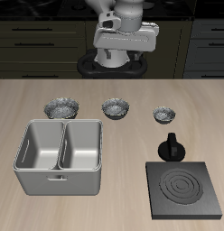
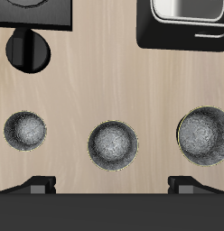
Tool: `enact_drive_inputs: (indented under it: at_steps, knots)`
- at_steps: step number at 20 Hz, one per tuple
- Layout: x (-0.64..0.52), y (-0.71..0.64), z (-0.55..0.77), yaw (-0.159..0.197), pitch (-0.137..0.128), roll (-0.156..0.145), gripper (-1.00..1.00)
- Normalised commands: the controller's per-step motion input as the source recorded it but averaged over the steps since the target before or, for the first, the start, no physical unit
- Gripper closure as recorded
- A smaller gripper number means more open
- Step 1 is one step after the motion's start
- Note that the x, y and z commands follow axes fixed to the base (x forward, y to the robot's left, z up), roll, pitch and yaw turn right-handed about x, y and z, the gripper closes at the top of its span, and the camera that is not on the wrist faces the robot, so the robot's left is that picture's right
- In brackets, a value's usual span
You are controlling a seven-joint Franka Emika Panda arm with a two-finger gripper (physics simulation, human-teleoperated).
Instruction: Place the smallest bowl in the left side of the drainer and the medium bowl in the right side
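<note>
Three shiny metal bowls stand in a row across the middle of the table. The smallest bowl (image 1: pixel 164 114) (image 2: pixel 25 131) is at the end near the stove plate. The medium bowl (image 1: pixel 116 108) (image 2: pixel 113 144) is in the middle. The largest bowl (image 1: pixel 61 108) (image 2: pixel 203 135) is at the end behind the drainer. The grey two-compartment drainer (image 1: pixel 51 185) (image 2: pixel 177 38) stands nearer the front edge with both compartments empty. My gripper (image 1: pixel 126 56) (image 2: pixel 113 185) hangs high above the table's back, open and empty, roughly over the medium bowl.
A black square stove plate (image 1: pixel 184 189) (image 2: pixel 32 11) with ring marks lies at the front edge beside the drainer. A black round knob-like object (image 1: pixel 171 147) (image 2: pixel 28 51) stands between it and the smallest bowl.
</note>
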Motion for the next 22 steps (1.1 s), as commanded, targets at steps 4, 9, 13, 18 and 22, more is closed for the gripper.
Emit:
enact_drive_inputs:
  at_steps: [4, 9, 13, 18, 22]
  knots:
    - [0.00, 0.34, 0.00, -0.017, 0.006, 0.009, -1.00]
    - [0.02, 0.36, 0.00, 0.009, -0.010, 0.003, -1.00]
    - [0.02, 0.27, -0.03, 0.007, -0.001, 0.012, -1.00]
    - [0.07, 0.33, -0.01, -0.002, -0.007, 0.027, -1.00]
    - [0.09, 0.17, -0.03, 0.003, -0.005, 0.012, -1.00]
